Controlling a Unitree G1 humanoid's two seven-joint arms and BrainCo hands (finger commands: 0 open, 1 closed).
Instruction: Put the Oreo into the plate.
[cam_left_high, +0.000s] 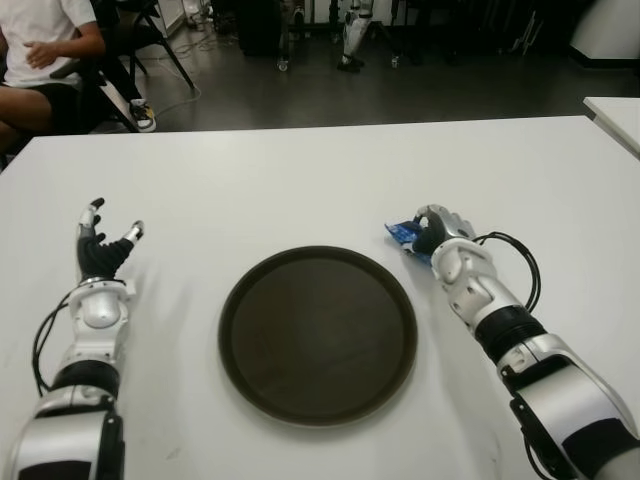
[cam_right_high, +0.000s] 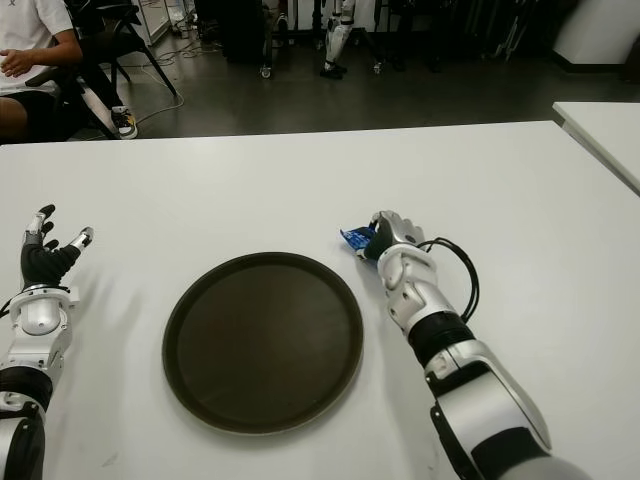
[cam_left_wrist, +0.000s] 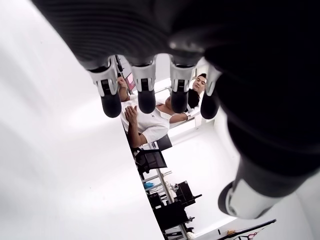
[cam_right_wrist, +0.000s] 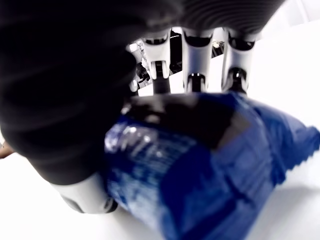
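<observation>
The right hand (cam_left_high: 432, 232) is gripping the crinkly blue Oreo packet (cam_left_high: 403, 232) right of centre; next comes carrying it left over the round dark plate (cam_left_high: 318, 335). The left hand (cam_left_high: 103, 250) is idling open at far left.

Plate (cam_left_high: 318, 336): set on the table (cam_left_high: 300, 180), lower centre of the frame.
Right hand (cam_left_high: 432, 232): seen just right of the plate's upper rim, fingers closed around the Oreo (cam_left_high: 403, 232).
Oreo: held at table level, beside the plate and outside it.
Left hand (cam_left_high: 104, 250): placed at the left of the frame, well apart from the plate, fingers spread.
Person (cam_left_high: 40, 50): seated beyond the table, upper left corner.
</observation>
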